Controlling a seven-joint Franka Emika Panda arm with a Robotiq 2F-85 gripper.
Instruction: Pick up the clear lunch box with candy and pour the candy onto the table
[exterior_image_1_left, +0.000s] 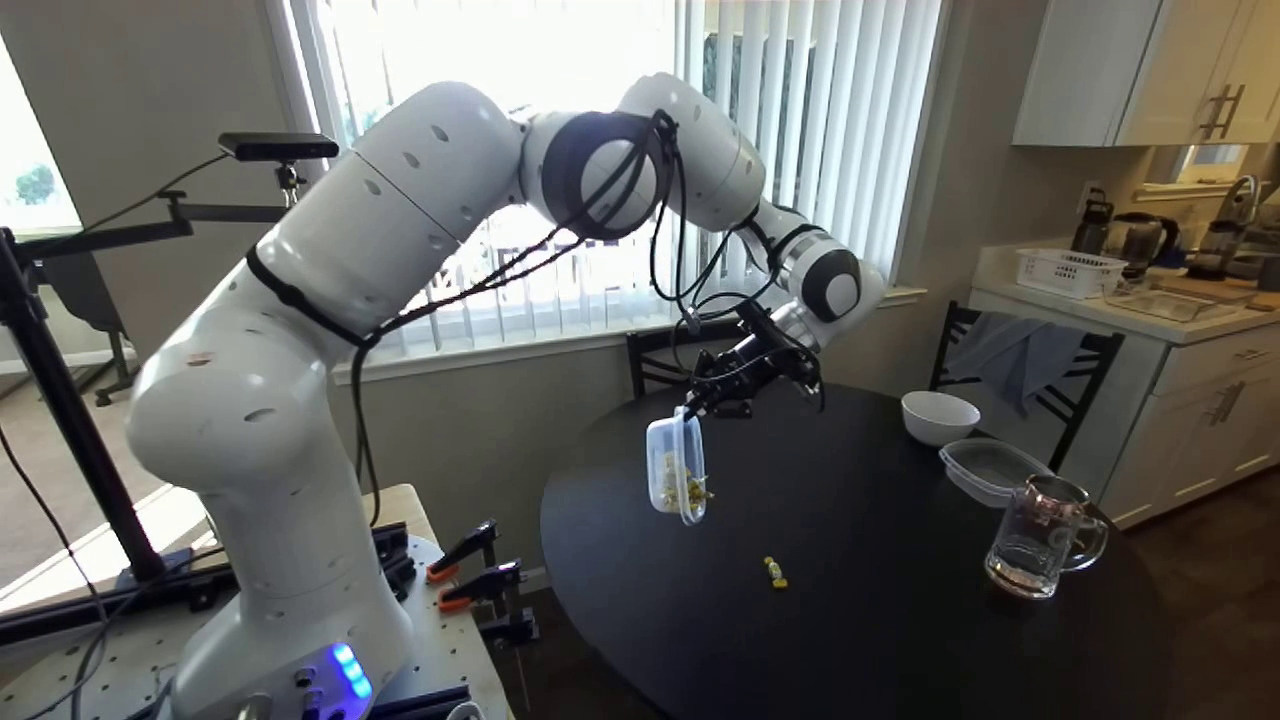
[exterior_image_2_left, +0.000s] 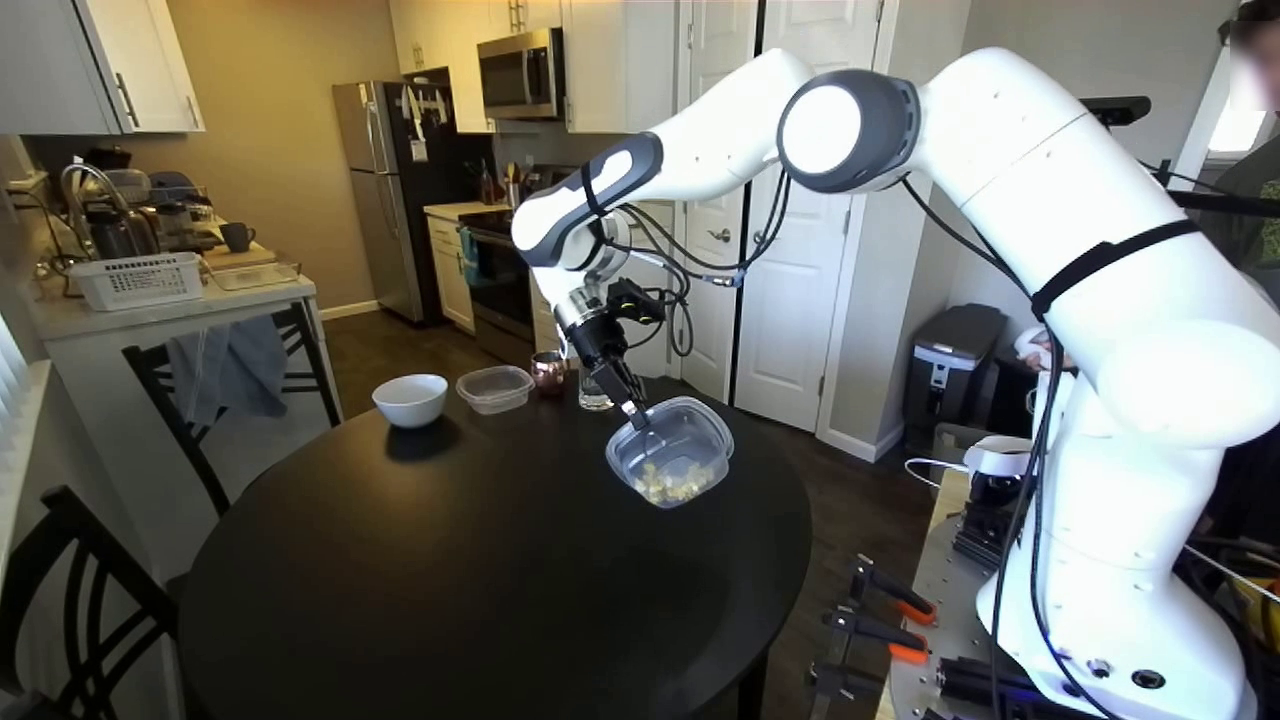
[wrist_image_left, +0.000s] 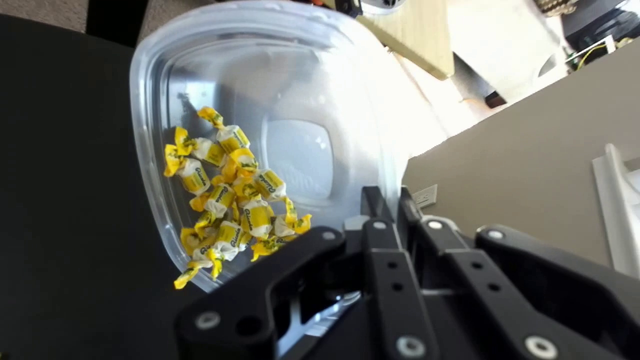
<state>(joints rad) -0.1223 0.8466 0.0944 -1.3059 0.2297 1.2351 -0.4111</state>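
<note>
My gripper (wrist_image_left: 391, 200) is shut on the side wall of the clear lunch box (wrist_image_left: 300, 85), one finger inside and one outside. In both exterior views the gripper (exterior_image_1_left: 694, 405) (exterior_image_2_left: 634, 412) holds the box (exterior_image_1_left: 662, 445) (exterior_image_2_left: 685, 430) in the air over the dark round table (exterior_image_1_left: 820, 650) (exterior_image_2_left: 480, 600). The box is tipped steeply on its side. Yellow and white wrapped candy (wrist_image_left: 255, 215) is heaped along its lower wall, some pieces at the rim. The candy also shows in both exterior views (exterior_image_1_left: 685, 492) (exterior_image_2_left: 672, 485). A single candy (exterior_image_1_left: 776, 573) lies on the table.
A white bowl (exterior_image_1_left: 938, 418) (exterior_image_2_left: 411, 401), a second clear container (exterior_image_1_left: 985, 470) (exterior_image_2_left: 495, 390) and a glass mug (exterior_image_1_left: 1035, 540) stand on the table. A copper-coloured cup (exterior_image_2_left: 548, 372) shows near the mug. Black chairs (exterior_image_1_left: 1085, 385) (exterior_image_2_left: 85, 590) stand around the table.
</note>
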